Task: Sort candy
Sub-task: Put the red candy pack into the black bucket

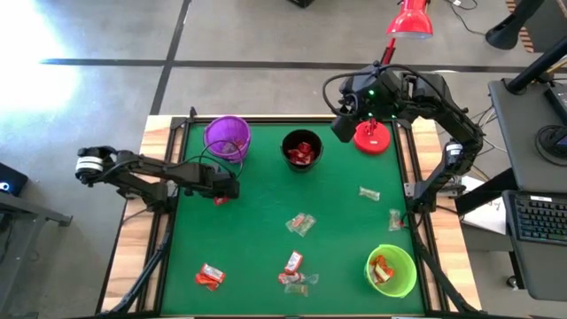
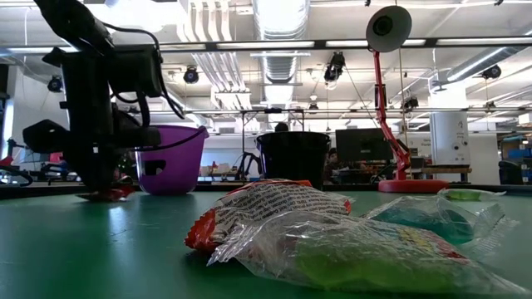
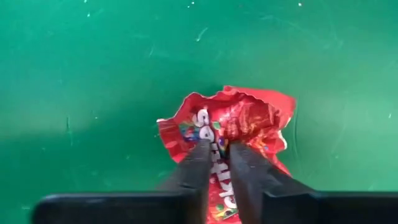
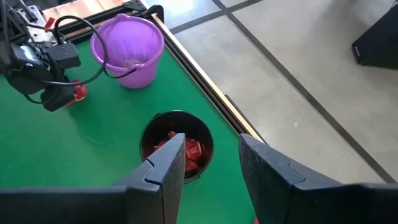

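Note:
My left gripper is down on the green mat at its left side, shut on a shiny red candy packet below the purple cup. My right gripper hovers open high over the far right corner, past the black cup, which holds red candy. Loose sweets lie on the mat: a pair at the middle, red ones near the front and front left, pale ones at the right. The green cup holds orange-red candy. My left gripper pinches the red packet's middle between its two fingers, coming from above and pointing down. The wrapper crumples up between the fingers. The packet lies on the mat, as the low view shows under the gripper.
A red desk lamp's base stands at the mat's far right corner, close under my right arm. Wooden table edges frame the mat. Open mat lies between the left gripper and the middle sweets.

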`<state>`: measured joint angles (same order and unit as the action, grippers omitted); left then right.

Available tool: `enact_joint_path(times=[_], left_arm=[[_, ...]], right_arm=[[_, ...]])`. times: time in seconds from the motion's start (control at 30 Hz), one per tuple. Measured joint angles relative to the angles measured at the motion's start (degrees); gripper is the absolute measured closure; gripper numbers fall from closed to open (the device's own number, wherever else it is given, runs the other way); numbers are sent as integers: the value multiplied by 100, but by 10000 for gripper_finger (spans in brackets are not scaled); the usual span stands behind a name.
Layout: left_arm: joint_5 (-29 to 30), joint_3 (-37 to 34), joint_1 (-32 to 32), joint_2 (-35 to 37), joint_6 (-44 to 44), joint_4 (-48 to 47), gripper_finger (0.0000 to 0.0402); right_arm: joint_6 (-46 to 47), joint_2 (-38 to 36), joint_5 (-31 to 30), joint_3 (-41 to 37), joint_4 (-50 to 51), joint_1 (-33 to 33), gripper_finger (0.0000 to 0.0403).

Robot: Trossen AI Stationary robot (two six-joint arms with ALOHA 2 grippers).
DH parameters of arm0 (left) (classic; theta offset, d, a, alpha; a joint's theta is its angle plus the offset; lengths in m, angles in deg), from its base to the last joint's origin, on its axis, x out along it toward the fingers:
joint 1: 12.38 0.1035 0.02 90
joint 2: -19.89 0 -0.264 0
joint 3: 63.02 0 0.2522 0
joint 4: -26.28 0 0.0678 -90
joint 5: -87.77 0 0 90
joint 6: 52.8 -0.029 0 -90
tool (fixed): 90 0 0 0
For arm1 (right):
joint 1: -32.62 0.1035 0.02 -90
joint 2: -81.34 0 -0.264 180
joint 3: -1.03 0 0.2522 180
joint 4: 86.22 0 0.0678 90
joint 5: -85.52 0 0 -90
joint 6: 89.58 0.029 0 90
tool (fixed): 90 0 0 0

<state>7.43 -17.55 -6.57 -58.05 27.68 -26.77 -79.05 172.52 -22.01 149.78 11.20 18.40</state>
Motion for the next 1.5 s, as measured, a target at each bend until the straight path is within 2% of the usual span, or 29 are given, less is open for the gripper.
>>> enact_joint_path(times=[0.07, 0.27, 0.47, 0.8, 1.1, 1.27, 1.5], left_arm=[[-25, 0, -2, 6, -149, -15, 393], [-112, -4, -28, 60, -356, -23, 400], [-460, 146, -161, 425, -629, -162, 401], [-362, 709, -734, 1056, -640, -585, 401], [43, 1140, -953, 1200, -741, -1026, 401], [-25, 1145, -976, 1099, -858, -1014, 401], [-123, 1139, -990, 939, -1125, -641, 401]], right_arm=[[-1, 0, 1, -1, 0, 0, 263], [-6, 0, -1, 0, 0, 0, 268], [-56, 0, -1, 1, 0, -2, 266], [-67, -4, -1, 1, 2, -2, 271], [-50, -7, 11, 1, 8, -2, 267], [-42, -7, 717, -1, 22, -4, 272], [18, 34, 742, -5, 6, -4, 280]])
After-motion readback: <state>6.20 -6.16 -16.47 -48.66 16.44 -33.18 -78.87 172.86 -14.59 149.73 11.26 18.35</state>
